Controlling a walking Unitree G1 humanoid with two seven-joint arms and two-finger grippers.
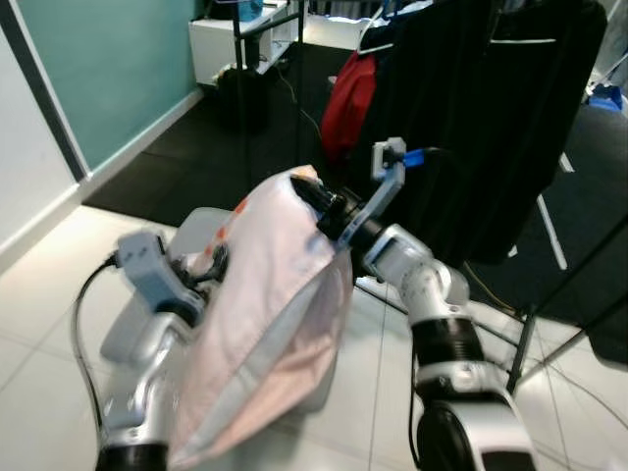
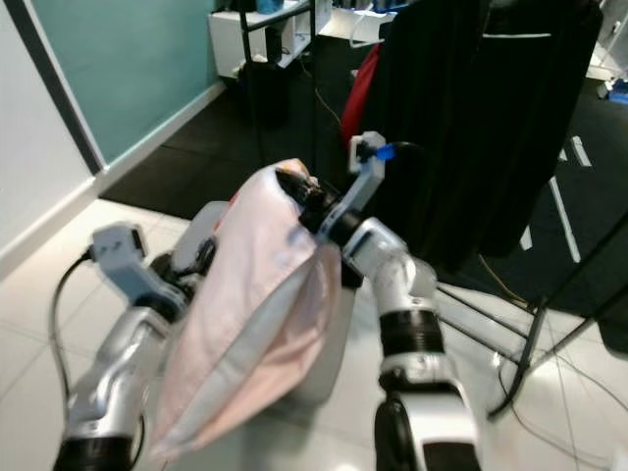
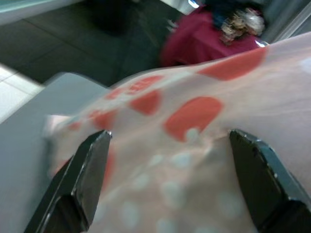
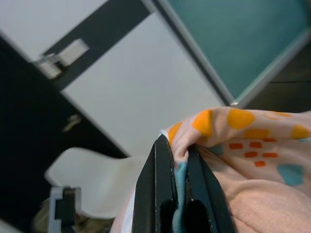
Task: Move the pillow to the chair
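Note:
A pale pink pillow (image 1: 265, 324) with orange and teal spots hangs upright between my two arms, over a light grey object (image 1: 126, 334) on the white tiles. My right gripper (image 1: 319, 208) is at the pillow's top corner and, in the right wrist view, is shut on a fold of the pillow (image 4: 252, 160) as the right gripper (image 4: 175, 145) pinches it. My left gripper (image 1: 211, 265) is against the pillow's left face. In the left wrist view the left gripper (image 3: 170, 138) is open, fingers (image 3: 95, 160) wide, with the pillow (image 3: 194, 116) bulging between them and the grey object (image 3: 29, 126) beyond.
A rack of black garments (image 1: 491, 118) stands close behind on the right, its metal legs (image 1: 530, 339) on the floor. A red garment (image 1: 348, 93) hangs beside it. A teal wall (image 1: 108, 69) and a white shelf unit (image 1: 226, 39) lie at the back left.

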